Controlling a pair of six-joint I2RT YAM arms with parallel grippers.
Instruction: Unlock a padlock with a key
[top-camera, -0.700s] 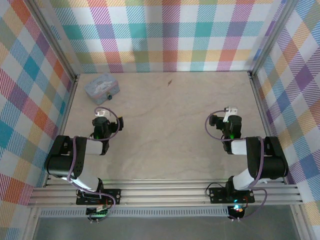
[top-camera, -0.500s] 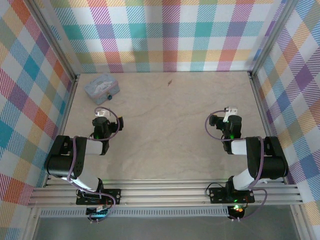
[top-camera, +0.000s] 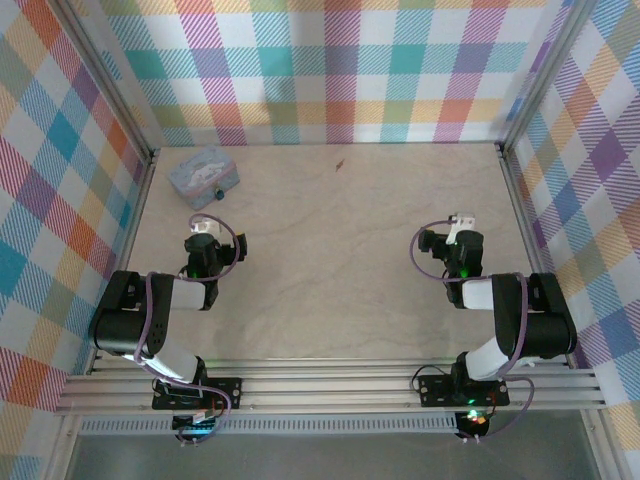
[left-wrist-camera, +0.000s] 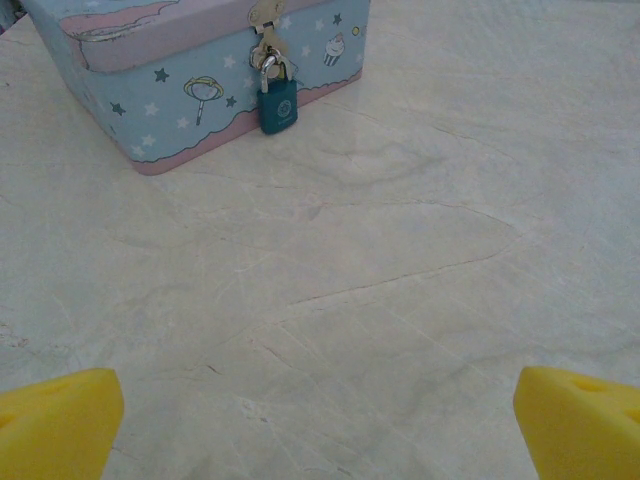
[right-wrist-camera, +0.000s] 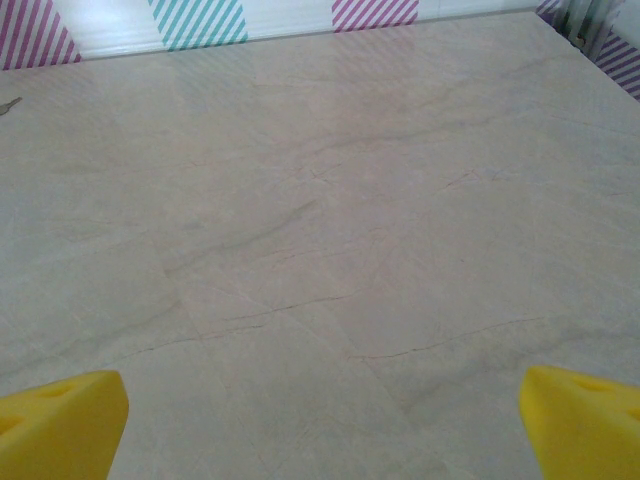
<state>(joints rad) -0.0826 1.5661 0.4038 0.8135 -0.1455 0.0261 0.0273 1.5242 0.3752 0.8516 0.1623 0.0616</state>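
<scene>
Both left end effector (left-wrist-camera: 320, 425) and right end effector (right-wrist-camera: 320, 425) gape; padlock (left-wrist-camera: 278, 108) emblem seems illegible.

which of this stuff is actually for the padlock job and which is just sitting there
For the job:
- padlock, hanging on the front of the pale blue tin box
- small dark thing near the far wall, probably the key

Just there:
- pale blue tin box, only carrying the padlock
- plaid walls

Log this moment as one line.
padlock: hanging on latch of tin; left gripper: open, empty, facing tin; right gripper: open, empty
</scene>
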